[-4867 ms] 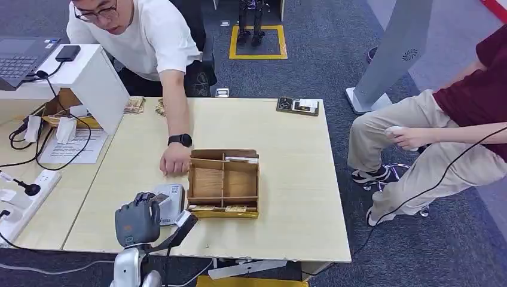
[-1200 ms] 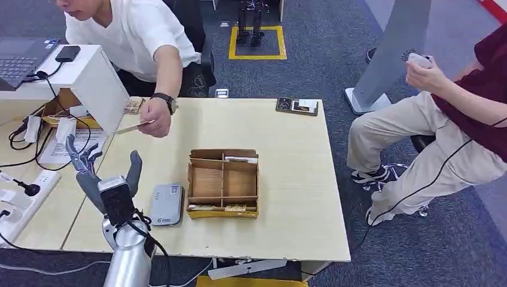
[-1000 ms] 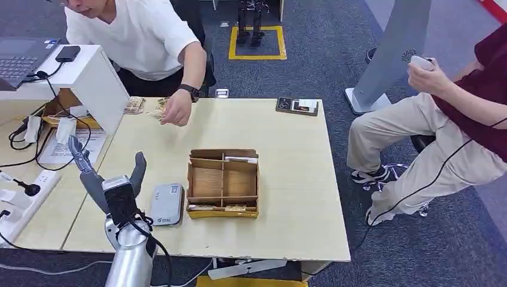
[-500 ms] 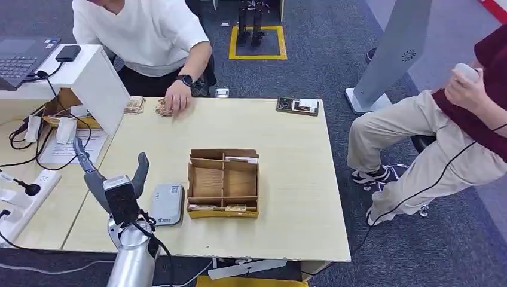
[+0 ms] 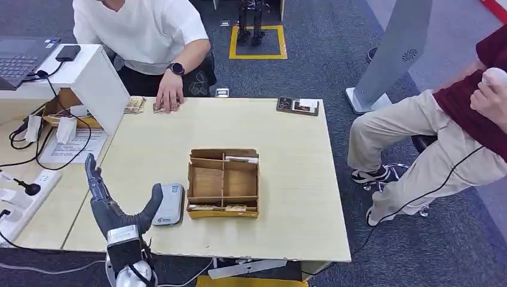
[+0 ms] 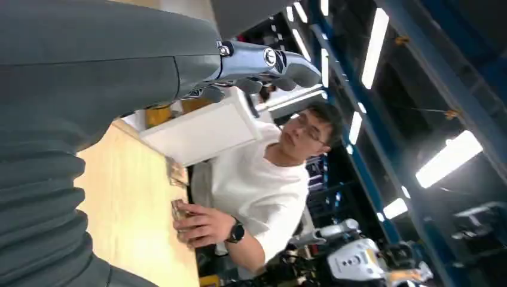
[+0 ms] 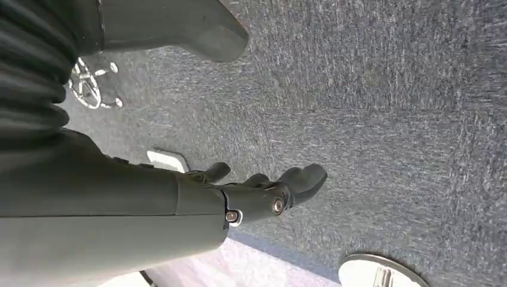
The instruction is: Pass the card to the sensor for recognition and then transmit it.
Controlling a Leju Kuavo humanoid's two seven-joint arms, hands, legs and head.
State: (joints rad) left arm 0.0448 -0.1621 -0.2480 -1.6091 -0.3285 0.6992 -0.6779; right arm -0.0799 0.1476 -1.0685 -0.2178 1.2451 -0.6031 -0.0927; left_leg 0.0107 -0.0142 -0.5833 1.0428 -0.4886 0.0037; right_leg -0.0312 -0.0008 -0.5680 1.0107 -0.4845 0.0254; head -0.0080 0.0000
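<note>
The left hand (image 5: 116,212) hangs over the near-left edge of the table (image 5: 287,179), fingers spread wide and thumb out, holding nothing. Its thumb reaches toward the small grey card reader (image 5: 168,203), which lies flat just left of the cardboard box (image 5: 224,182). The reader sits close to the robot's side, likely so a short reach is enough to bring a card over it.

The card (image 5: 160,107) appears to be at the far edge of the table, under the hand of the person in white (image 5: 169,98), next to a small stack of similar pieces (image 5: 134,104); which piece is the one meant, I cannot tell. That the person's palm rests on it suggests the card has been handed over and laid down, so the passing step looks done, and the released hand fits that reading.

The right hand (image 7: 263,194) hangs low over the grey carpet (image 7: 388,89), fingers loosely curled and apart with nothing in them; this arm seems parked out of the way.

A second person in a dark red top (image 5: 478,95) sits at the right, well apart from the table, holding a small white object with a cable.
</note>
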